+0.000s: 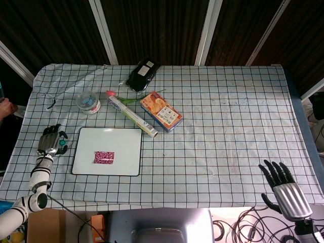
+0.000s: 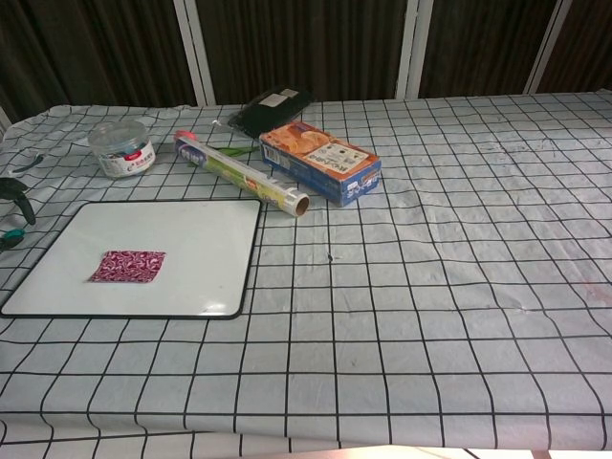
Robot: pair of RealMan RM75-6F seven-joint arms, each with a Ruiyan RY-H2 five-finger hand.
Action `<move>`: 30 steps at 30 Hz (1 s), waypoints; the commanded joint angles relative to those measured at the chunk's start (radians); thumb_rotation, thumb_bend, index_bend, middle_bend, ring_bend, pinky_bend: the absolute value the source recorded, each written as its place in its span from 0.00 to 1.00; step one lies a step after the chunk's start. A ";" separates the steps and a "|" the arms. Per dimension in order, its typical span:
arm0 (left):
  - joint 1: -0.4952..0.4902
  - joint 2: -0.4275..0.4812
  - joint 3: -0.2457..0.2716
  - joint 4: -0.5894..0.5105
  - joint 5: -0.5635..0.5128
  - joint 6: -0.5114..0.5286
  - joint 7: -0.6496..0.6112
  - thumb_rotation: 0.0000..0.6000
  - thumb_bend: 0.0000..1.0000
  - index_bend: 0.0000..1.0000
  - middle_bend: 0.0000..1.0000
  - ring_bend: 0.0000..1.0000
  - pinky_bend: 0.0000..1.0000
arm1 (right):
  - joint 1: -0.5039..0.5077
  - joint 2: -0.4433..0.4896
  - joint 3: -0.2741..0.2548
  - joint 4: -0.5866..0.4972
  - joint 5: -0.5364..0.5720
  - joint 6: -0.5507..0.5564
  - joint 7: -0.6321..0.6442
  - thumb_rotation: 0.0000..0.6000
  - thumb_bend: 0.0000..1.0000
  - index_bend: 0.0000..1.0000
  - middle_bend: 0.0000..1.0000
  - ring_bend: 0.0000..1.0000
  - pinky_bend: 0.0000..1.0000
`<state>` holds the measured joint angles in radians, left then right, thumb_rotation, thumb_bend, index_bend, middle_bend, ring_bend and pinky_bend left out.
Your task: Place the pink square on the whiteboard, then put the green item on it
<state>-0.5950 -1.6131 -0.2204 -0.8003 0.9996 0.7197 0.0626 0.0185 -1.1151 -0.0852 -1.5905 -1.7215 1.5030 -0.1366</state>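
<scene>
The pink patterned square (image 1: pixel 104 157) (image 2: pixel 128 266) lies flat on the whiteboard (image 1: pixel 126 139) (image 2: pixel 206 225), in its lower middle part. A thin green item (image 1: pixel 129 100) (image 2: pixel 250 151) lies behind the foil roll, partly hidden by it. My left hand (image 1: pixel 49 141) (image 2: pixel 12 196) is down on the table left of the whiteboard, apart from it and holding nothing. My right hand (image 1: pixel 282 185) stays off the table's front right corner with its fingers spread, holding nothing; the chest view does not show it.
A foil roll (image 1: pixel 132 116) with a pink tip, an orange snack box (image 1: pixel 161 110), a black packet (image 1: pixel 143 74) and a clear lidded jar (image 1: pixel 88 102) stand behind the whiteboard. The checked cloth (image 1: pixel 233 131) covers the table.
</scene>
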 commanded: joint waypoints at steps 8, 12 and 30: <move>-0.009 -0.029 0.000 0.070 0.007 -0.044 -0.026 1.00 0.37 0.40 0.04 0.00 0.00 | -0.001 0.001 0.001 -0.002 0.002 0.001 0.000 1.00 0.25 0.00 0.00 0.00 0.06; -0.012 -0.038 0.000 0.095 0.011 -0.058 -0.033 1.00 0.37 0.41 0.04 0.00 0.00 | -0.001 0.001 0.002 -0.002 0.004 0.002 0.001 1.00 0.26 0.00 0.00 0.00 0.06; -0.015 -0.057 -0.006 0.169 0.024 -0.091 -0.053 1.00 0.37 0.48 0.06 0.00 0.00 | -0.001 -0.001 0.003 -0.004 0.006 -0.002 -0.005 1.00 0.25 0.00 0.00 0.00 0.06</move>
<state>-0.6097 -1.6697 -0.2264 -0.6340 1.0237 0.6296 0.0087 0.0177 -1.1165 -0.0817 -1.5942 -1.7150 1.5010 -0.1412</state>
